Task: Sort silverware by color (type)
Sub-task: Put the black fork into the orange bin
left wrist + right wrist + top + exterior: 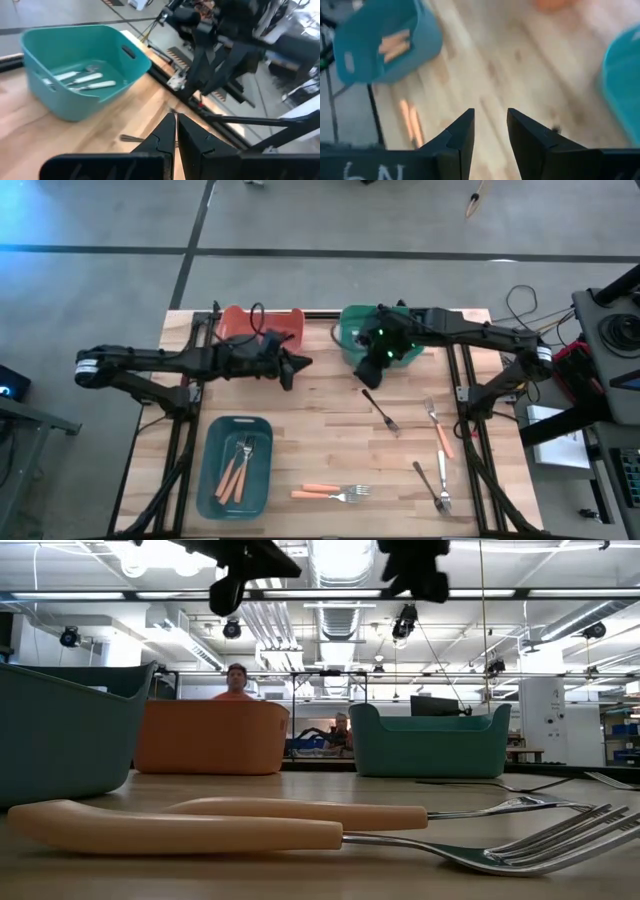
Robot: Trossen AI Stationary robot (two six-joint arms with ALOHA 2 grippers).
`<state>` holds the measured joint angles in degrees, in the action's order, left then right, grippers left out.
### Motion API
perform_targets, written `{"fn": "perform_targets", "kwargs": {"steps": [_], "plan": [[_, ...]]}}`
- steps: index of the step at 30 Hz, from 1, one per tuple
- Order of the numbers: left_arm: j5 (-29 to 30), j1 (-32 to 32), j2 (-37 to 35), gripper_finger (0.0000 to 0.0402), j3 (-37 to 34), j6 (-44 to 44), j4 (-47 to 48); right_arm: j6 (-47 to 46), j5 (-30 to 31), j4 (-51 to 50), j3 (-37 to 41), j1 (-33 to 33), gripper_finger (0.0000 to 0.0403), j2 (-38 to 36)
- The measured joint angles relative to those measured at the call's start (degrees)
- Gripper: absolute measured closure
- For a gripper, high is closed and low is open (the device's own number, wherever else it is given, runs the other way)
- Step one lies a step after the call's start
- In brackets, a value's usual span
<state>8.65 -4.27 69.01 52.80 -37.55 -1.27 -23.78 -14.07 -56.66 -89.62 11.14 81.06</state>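
Three orange-handled utensils are being held in the blue bin, two more orange-handled forks are lying on the table in front, and three white-handled utensils are resting in the green bin. The left gripper is being kept clenched, empty. The right gripper is being held apart, grasping nothing, beside the green bin.

High cam looks down at an angle on whole table. Low cam sits at tabletop level, v. close to orange-handled forks. Both share green bin.
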Motion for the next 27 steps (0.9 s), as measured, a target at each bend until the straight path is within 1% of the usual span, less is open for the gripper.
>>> {"fn": "perform_targets", "kwargs": {"steps": [5, 9, 14, 22, 27], "plan": [[6.22, 4.42, 1.28, 0.0401, 0.0, -2.06, -3.53, -5.59, 0.07, -7.04, 0.41, -5.28, 0.0303, -0.85], [8.98, 6.28, 1.84, 0.0402, 0.0, -2.25, -4.95, -9.58, 0.44, -8.02, 1.64, -8.89, 0.0301, -0.77], [9.46, 6.37, 1.8, 0.0401, 0.0, -2.05, -5.03, -13.81, 0.61, -8.81, 3.16, -11.08, 0.0306, -0.33], [9.88, 6.27, 0.74, 0.0401, 0.0, 0.69, -4.5, -24.01, 0.7, -9.27, 6.83, -11.26, 0.0316, -0.26], [8.26, 6.27, 0.23, 0.0401, 0.0, 1.98, -2.02, -26.73, 0.68, -9.48, 9.9, -11.29, 0.0316, 0.02]]}}
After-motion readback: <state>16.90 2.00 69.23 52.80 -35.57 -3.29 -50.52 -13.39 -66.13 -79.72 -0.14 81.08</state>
